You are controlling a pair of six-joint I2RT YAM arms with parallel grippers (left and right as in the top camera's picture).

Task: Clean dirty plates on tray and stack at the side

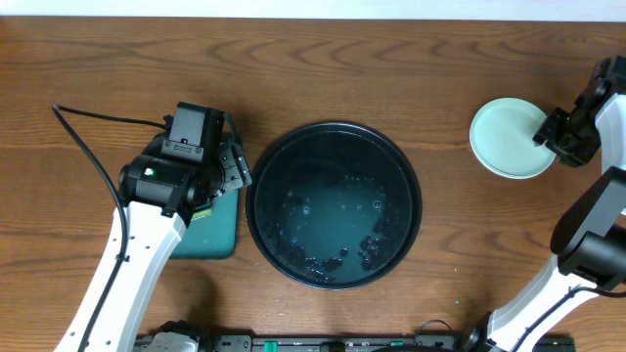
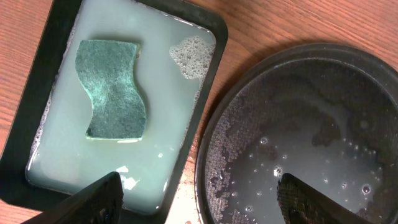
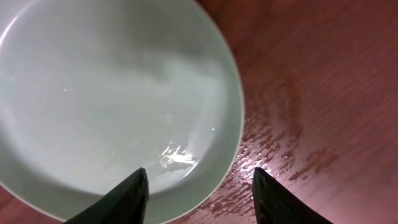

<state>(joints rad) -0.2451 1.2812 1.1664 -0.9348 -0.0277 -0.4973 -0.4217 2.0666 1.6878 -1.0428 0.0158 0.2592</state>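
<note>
The round black tray (image 1: 293, 166) sits mid-table, holding only soapy water and bubbles; its rim (image 2: 214, 124) also shows in the left wrist view. A mint-green plate (image 1: 509, 138) lies flat on the wood at the far right. It looks wet and shiny in the right wrist view (image 3: 112, 93). My right gripper (image 1: 553, 132) is open at the plate's right edge. Its jaws (image 3: 199, 171) straddle the rim, one finger over the plate and one over the table. My left gripper (image 2: 199, 177) is open and empty above the gap between the two trays.
A rectangular black tray (image 2: 211, 81) left of the round one holds milky water, a green sponge (image 2: 112, 90) and a foam patch (image 2: 189, 56). Water streaks wet the wood (image 3: 273, 155) beside the plate. A black cable (image 1: 88, 147) trails at the left.
</note>
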